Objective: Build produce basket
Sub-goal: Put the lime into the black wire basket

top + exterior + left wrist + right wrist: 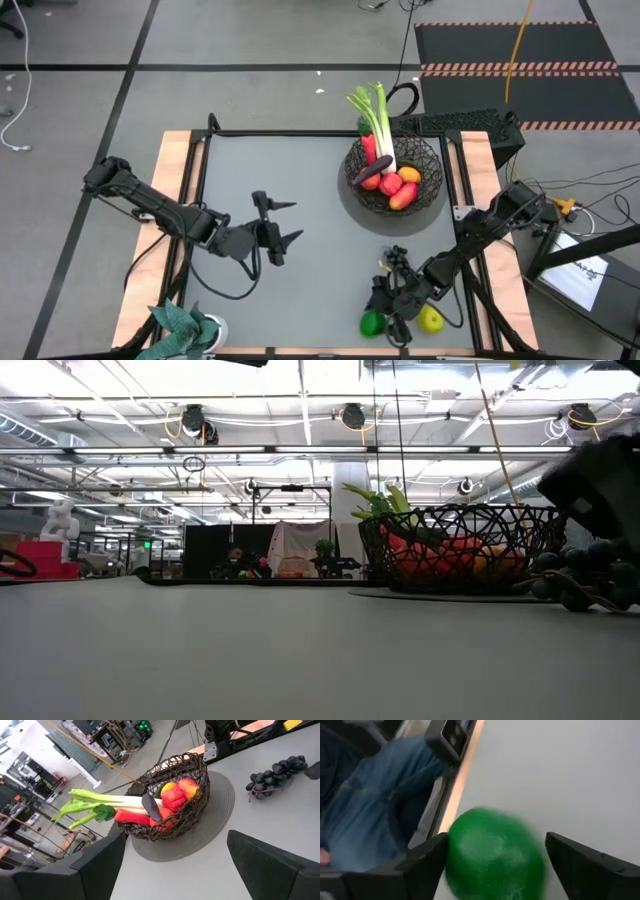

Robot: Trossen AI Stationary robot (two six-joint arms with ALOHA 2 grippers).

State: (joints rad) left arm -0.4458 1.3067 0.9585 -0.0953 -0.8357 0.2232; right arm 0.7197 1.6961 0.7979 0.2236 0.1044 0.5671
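Note:
The black wire basket (428, 160) stands on a round grey mat at the far right. It holds a leek (380, 125), a carrot, a dark eggplant (373, 172) and red and orange fruits (402, 188). Dark grapes (394, 260) lie on the table in front of it. A green fruit (371, 323) and a yellow-green fruit (431, 320) lie near the near edge. My right gripper (380, 314) is open, low at the green fruit (492, 855), one finger on either side of it. My left gripper (285, 222) is open and empty over the table's middle. My right gripper has a finger (427, 860) right beside one side of the green fruit (457, 845); I cannot tell whether it touches. The other finger stands apart from the fruit. The fruit lies on the table.
A teal leafy plant (185, 328) stands at the near left corner. A person in blue clothes (380, 800) is beyond the table's near edge. Bare grey table lies between the two grippers and at the far left.

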